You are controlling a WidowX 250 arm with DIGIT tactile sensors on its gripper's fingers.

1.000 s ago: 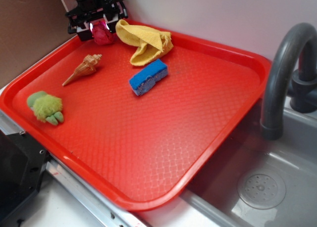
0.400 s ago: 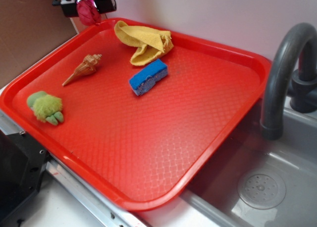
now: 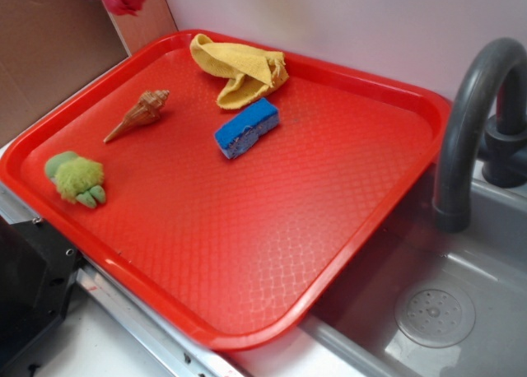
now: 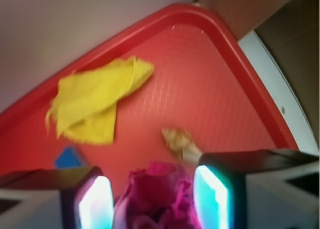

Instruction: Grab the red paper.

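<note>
Red paper [image 4: 157, 196] between closed jaws, aloft.

A pale wall [image 3: 354, 23] stood behind the grey sink [image 3: 445, 311], and a brown board [image 3: 49, 56] stood far to the sink's left. A dark grey tap [image 3: 469, 122] curved over the sink's back edge. A round drain [image 3: 434, 313] sat in the sink's floor. The light was soft and even.

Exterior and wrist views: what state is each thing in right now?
gripper: shut on the red paper, raised above the tray's far corner
red paper: crumpled, held off the tray
yellow cloth: bunched, lying on the tray
blue sponge: lying on the tray
seashell: on its side
tray: flat beside the sink
</note>
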